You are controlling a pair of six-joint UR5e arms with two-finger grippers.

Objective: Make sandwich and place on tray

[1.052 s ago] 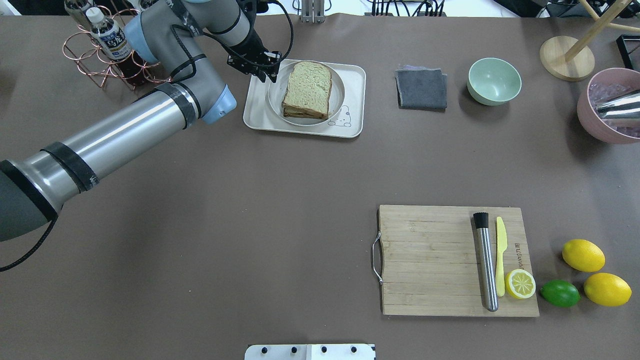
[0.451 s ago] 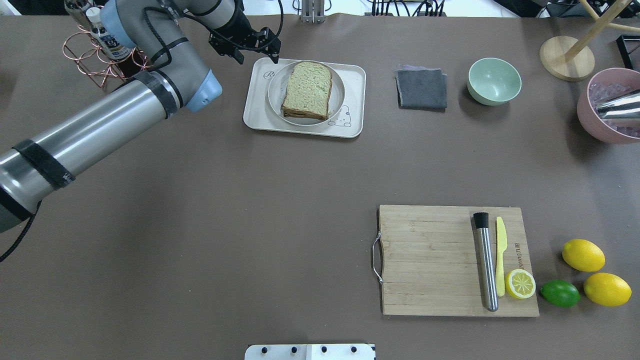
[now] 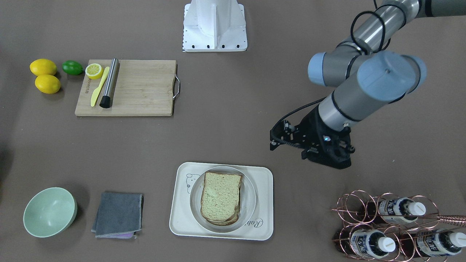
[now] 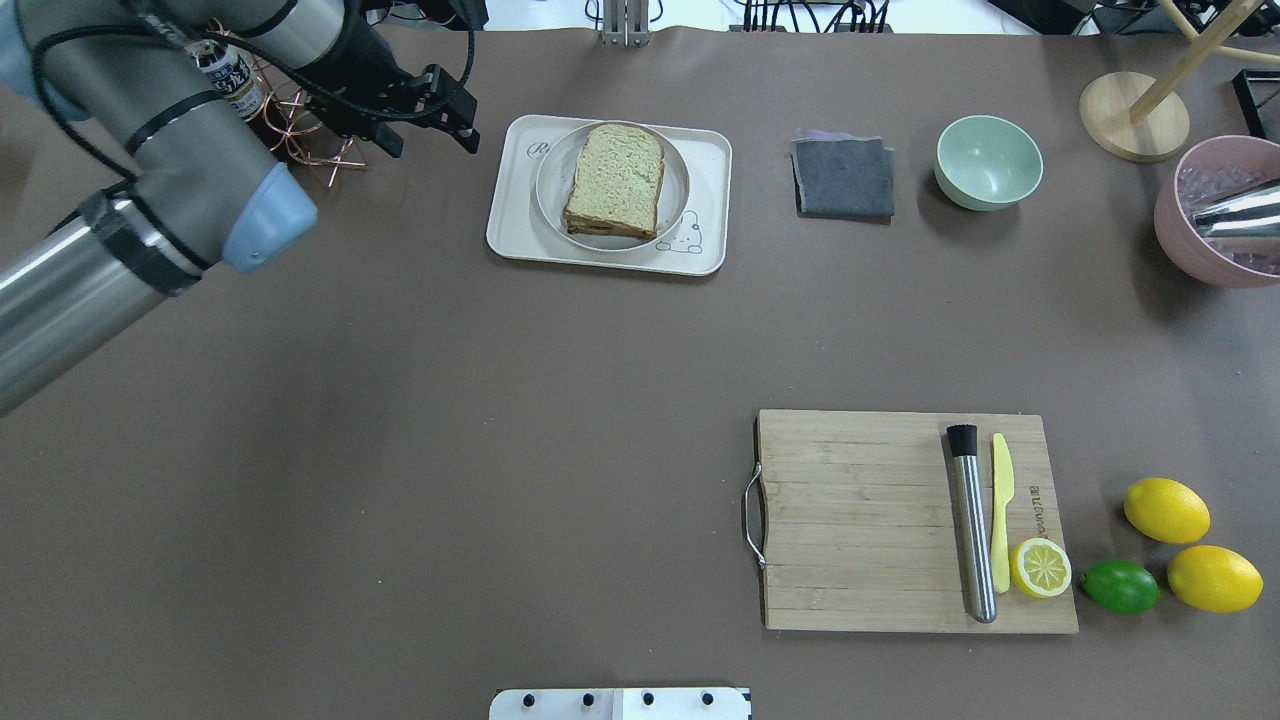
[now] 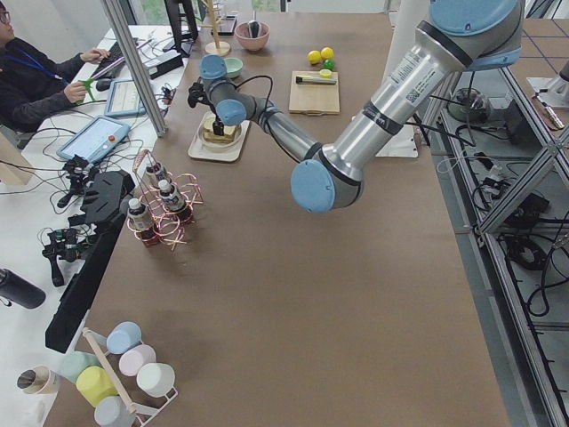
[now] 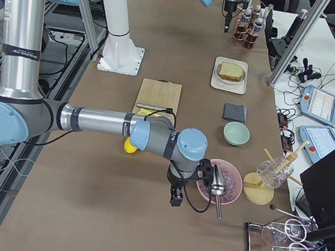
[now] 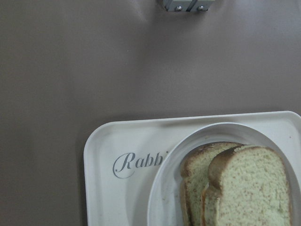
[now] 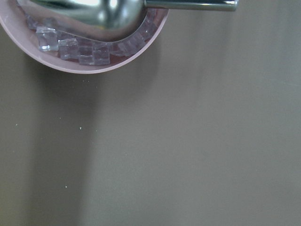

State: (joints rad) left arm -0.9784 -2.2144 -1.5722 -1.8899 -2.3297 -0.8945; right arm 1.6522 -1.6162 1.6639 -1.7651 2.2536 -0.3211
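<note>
The sandwich (image 4: 615, 180), two pale greenish slices with brown crust, lies on a round white plate (image 4: 678, 165) on the cream tray (image 4: 708, 160) at the far middle of the table. The egg does not show. The sandwich also shows in the front view (image 3: 220, 198) and the left wrist view (image 7: 244, 188), on the tray (image 7: 113, 146) by its "Rabbit" script. My left gripper (image 4: 432, 147) is open and empty, above the table left of the tray and apart from it; it also shows in the front view (image 3: 287, 151). My right gripper (image 6: 174, 196) hangs beside a pink bowl; it is open and empty.
A copper bottle rack (image 3: 393, 225) stands close behind the left gripper. A grey cloth (image 4: 843, 178) and a green bowl (image 4: 988, 162) lie right of the tray. A pink bowl (image 4: 1215, 250) holds ice and a metal scoop. A cutting board (image 4: 860, 520) carries tools; lemons (image 4: 1166, 510) lie beside it.
My left gripper has drawn back from the plate's left rim, moving left toward the bottle rack. Sandwich, plate and tray have stayed put.
</note>
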